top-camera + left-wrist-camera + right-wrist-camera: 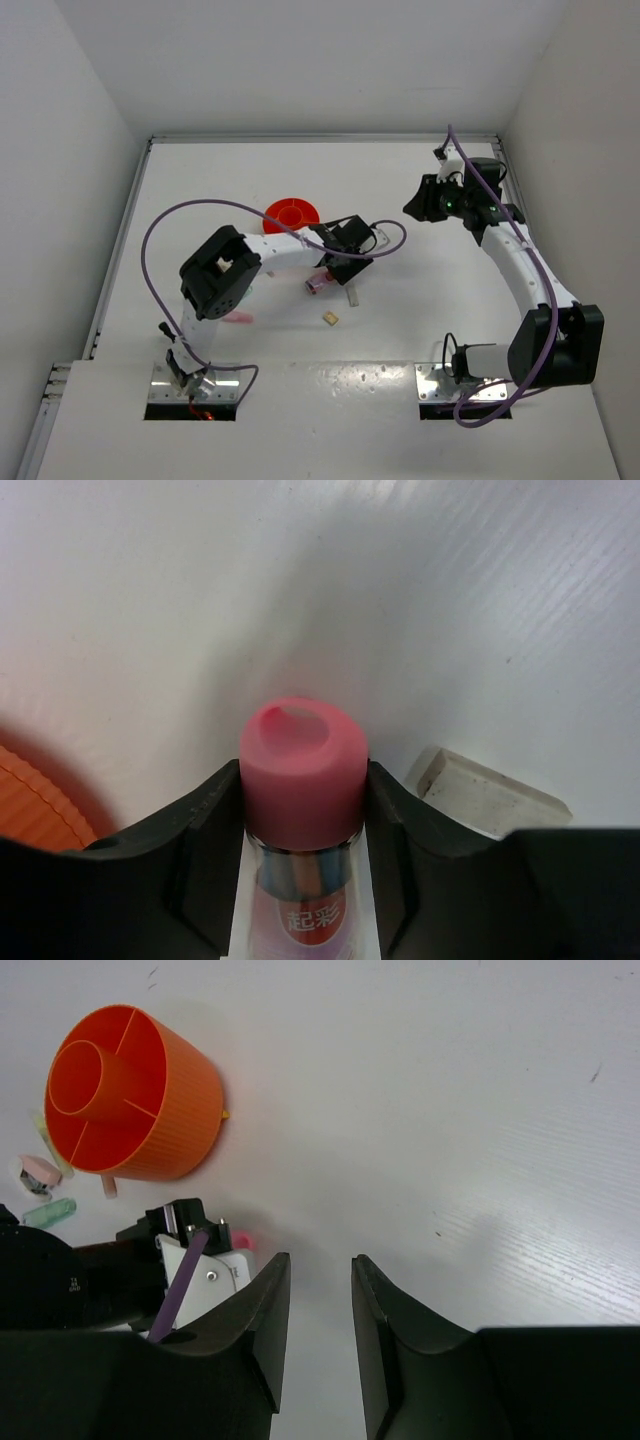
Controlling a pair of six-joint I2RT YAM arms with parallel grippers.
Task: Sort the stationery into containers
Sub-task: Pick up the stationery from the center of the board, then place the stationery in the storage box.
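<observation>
1. Desk [430, 290]: white, matte, faintly grained, closed in by plain white wall panels [300, 60] on three sides.
2. Orange tub [185, 1090]: upright on the desk, toward its far side.
3. Left tool [303, 772]: clenched on the pink capsule [303, 745], near the tub, with a white stick [490, 795] just beside it.
4. Right tool [320, 1265]: released, jaws apart, holding nothing, above the desk.
</observation>
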